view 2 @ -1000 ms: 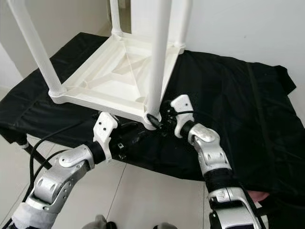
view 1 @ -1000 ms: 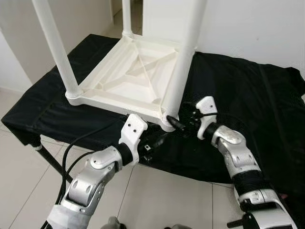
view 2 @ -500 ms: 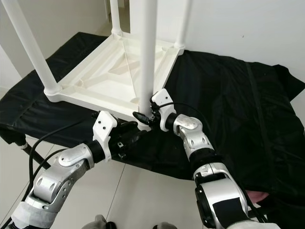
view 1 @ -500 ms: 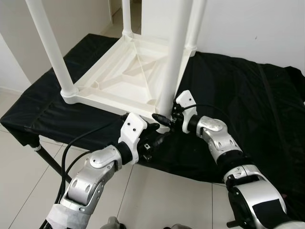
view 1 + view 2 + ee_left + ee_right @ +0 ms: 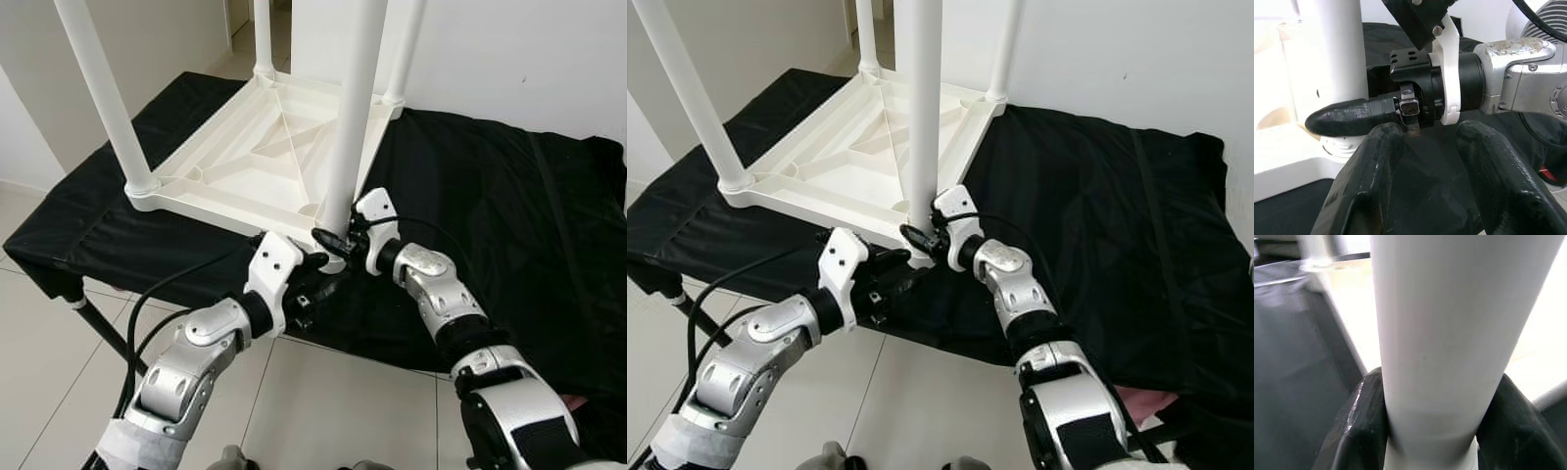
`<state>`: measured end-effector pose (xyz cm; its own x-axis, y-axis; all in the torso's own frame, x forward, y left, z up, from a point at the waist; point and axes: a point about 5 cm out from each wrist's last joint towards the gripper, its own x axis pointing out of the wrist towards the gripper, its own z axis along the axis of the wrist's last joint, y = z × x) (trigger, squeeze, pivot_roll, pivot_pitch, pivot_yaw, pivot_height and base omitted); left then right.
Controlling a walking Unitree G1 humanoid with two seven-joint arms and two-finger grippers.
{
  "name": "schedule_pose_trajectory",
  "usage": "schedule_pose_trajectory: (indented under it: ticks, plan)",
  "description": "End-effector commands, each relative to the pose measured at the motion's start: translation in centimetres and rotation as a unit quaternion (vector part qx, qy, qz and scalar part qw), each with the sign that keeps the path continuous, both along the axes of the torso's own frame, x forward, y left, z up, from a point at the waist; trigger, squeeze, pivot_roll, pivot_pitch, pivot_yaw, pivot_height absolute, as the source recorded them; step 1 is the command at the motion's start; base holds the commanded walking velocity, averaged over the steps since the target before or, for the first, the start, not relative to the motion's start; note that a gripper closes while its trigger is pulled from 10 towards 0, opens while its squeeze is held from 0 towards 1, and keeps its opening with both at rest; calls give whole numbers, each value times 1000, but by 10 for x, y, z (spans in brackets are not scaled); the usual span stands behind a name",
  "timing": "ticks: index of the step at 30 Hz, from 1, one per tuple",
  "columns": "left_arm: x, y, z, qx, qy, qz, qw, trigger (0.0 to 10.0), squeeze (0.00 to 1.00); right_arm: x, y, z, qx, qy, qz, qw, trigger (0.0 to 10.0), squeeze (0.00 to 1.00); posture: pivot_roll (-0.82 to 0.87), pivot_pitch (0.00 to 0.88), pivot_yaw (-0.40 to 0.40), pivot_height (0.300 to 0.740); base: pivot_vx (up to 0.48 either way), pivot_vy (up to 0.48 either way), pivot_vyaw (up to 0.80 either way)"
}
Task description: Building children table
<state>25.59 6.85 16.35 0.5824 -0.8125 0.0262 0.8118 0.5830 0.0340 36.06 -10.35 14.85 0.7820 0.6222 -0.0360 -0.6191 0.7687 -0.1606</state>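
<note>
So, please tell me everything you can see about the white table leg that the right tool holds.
The white table leg is a smooth round tube, apparently plastic. It stands upright, or nearly so, in the near corner socket of the upside-down white tabletop, which lies on a black cloth. The right tool is closed around its base, one black finger on each side. The left tool sits just below that corner, open, not gripping the leg. Three other legs already stand in the other corners.
</note>
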Motion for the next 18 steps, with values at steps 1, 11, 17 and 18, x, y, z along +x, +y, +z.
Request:
schedule_pose_trajectory:
  ticks: [1, 11, 17, 18]
  plan:
    - [-3, -2, -3, 2, 10, -9, 1000, 10000, 0, 1, -19, -5, 16, 12, -91, 996, 0, 0, -60, 64, 4, 740, 0, 0, 0]
    - [-5, -3, -4, 2, 13, -14, 1000, 10000, 0, -6, -40, -3, 53, -12, -240, 969, 0, 0, -54, 61, -1, 740, 0, 0, 0]
    - [-5, -1, -4, 3, 14, -12, 1000, 10000, 0, -21, -46, -3, 48, -23, -299, 953, 0, 0, -54, 61, -1, 740, 0, 0, 0]
    - [-5, -1, -4, 3, 14, -12, 1000, 10000, 0, -21, -46, -3, 48, -23, -299, 953, 0, 0, -54, 61, -1, 740, 0, 0, 0]
